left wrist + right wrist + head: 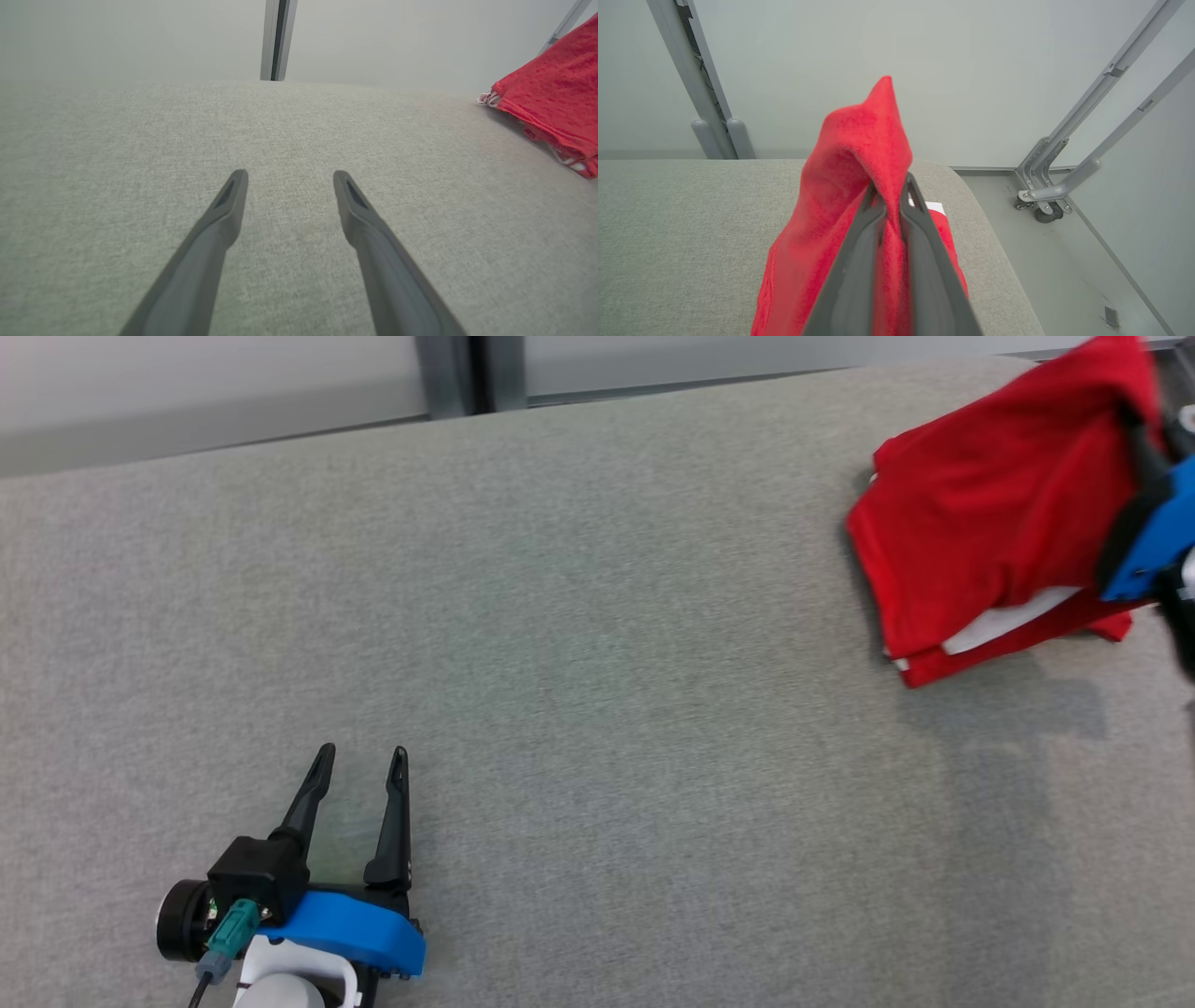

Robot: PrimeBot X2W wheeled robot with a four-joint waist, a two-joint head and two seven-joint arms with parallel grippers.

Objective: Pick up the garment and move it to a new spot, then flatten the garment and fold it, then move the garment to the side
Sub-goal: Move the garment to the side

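At the far right of the grey table (597, 663), near its back edge, the red garment (990, 523) hangs as a folded bundle from the right gripper (1134, 420). A white layer shows between the red folds along the bundle's lower edge, and a soft shadow falls on the table just below it. From the right wrist, the gripper's (891, 189) 2 dark fingers are clenched on a fold of the cloth. The red cloth (850, 186) rises in a peak above the fingertips and drapes down both sides of them. A small white patch sits just right of the fingers, over the rounded corner of the table (682, 224). Beyond that corner, on the floor, stands a grey metal frame (1064, 186) with a small wheel at its foot, against a pale wall.

Well apart from the garment, at the lower left of the head view, the left gripper (362, 753) hovers low over bare table with its 2 fingers spread wide and nothing between them. From its own wrist, the fingers (224, 210) point across the table toward a grey upright post (276, 39) at the wall. The garment (556, 98) sits at the right edge of that view. Its lowest fold seems to touch the table there, with the rest slanting upward.
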